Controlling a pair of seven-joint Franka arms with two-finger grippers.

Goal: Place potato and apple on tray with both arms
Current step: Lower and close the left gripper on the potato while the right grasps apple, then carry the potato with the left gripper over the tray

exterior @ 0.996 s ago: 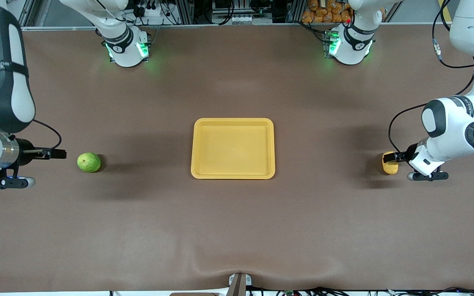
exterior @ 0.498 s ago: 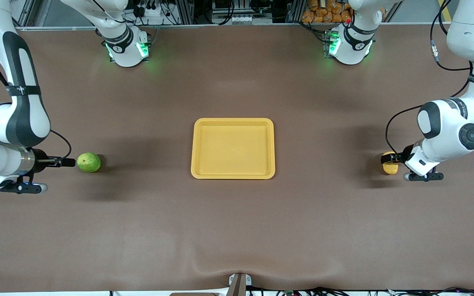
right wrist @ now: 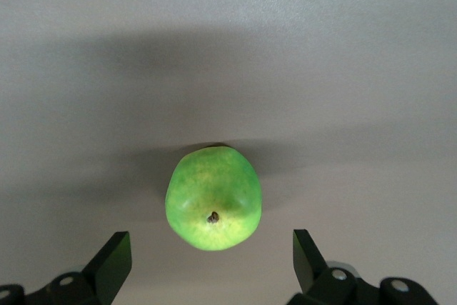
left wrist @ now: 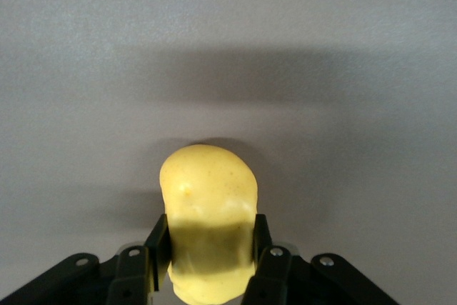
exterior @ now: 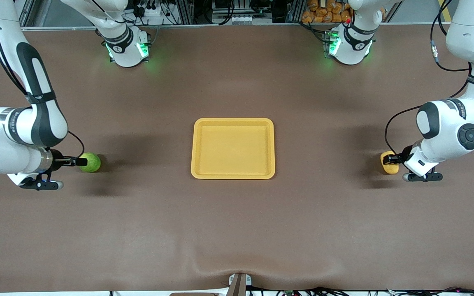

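The yellow potato [exterior: 387,165] [left wrist: 208,191] lies on the brown table at the left arm's end. My left gripper [exterior: 390,158] [left wrist: 209,242] is shut on it, one finger pressed against each side. The green apple [exterior: 91,162] [right wrist: 213,198] lies at the right arm's end with its stem dimple facing the right wrist camera. My right gripper [exterior: 81,162] [right wrist: 211,248] hangs above the apple. It is open wide, its fingertips [right wrist: 116,249] above the fruit and apart from it. The yellow tray [exterior: 233,121] lies in the middle of the table between both fruits, with nothing in it.
The two arm bases [exterior: 126,48] [exterior: 349,46] stand along the table's edge farthest from the front camera. A small bracket [exterior: 239,283] sits at the middle of the nearest edge, where the brown cover is wrinkled.
My left gripper's fingers have closed onto the potato. My right arm has swung in toward the tray's side, bringing its open gripper above the apple.
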